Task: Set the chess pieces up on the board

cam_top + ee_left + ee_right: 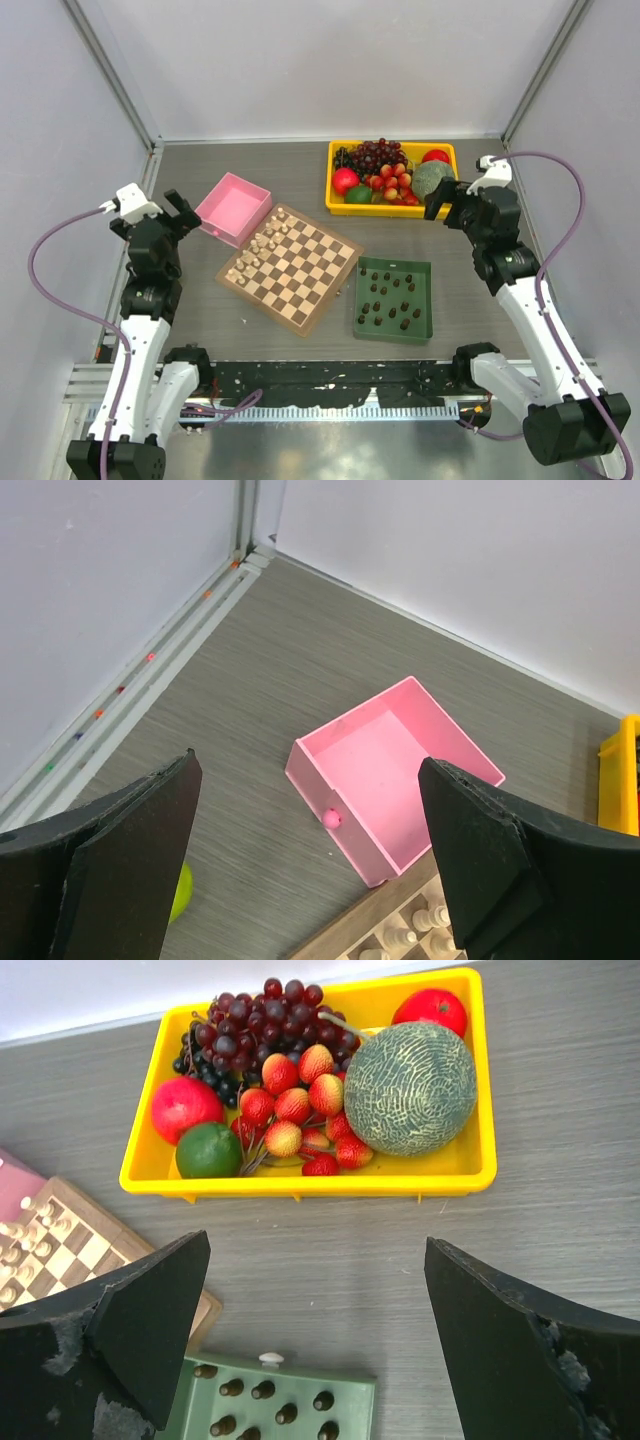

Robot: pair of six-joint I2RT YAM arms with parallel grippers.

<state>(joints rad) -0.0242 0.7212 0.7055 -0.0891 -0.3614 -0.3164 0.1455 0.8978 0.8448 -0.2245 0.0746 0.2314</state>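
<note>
All tiny dark-brown chess pieces [262, 1390] lie near the released right claw [315, 1280], none on the checkered wooden board [295, 268]; left claw [308, 780] likewise released.

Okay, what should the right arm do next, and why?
Probably lower the right gripper toward the green tray and close on one of the dark pieces. Its fingers are open and empty, the tray lies well below them and off to the side, and the side of the board facing the tray is bare.
</note>
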